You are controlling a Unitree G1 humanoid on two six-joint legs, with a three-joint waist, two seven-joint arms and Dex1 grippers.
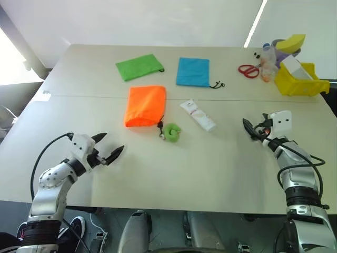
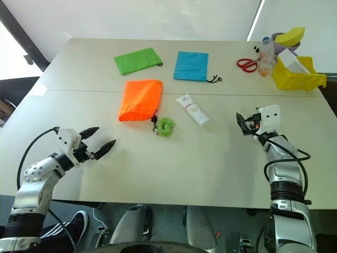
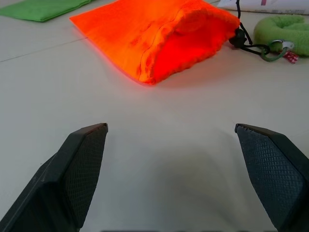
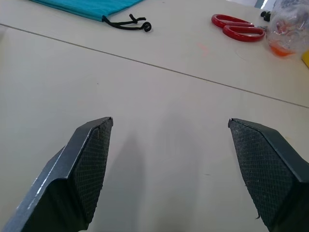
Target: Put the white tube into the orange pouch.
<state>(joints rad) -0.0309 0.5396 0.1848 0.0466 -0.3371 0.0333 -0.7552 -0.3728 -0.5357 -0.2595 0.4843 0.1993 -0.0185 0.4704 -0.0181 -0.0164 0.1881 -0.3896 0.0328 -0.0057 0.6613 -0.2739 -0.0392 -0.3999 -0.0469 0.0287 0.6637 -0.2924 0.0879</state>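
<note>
White and flat, the small squeeze tube (image 1: 198, 115) lies slantwise on the bench (image 1: 221, 168) just right of the orange fabric drawstring pouch (image 1: 144, 105), nearer the right tool (image 1: 251, 129); both it and the left tool (image 1: 108, 147) gape empty.

Both arms are silver-grey metal in jointed segments, with black cables looping along them. Each wrist carries a white boxy housing. The left end effector (image 1: 108, 149) and right end effector (image 1: 249, 128) each have two black, pointed fingers (image 3: 79, 169) with cross-hatched inner pads.

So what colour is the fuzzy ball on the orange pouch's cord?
Green; the fuzzy ball shows best in the left wrist view.
</note>
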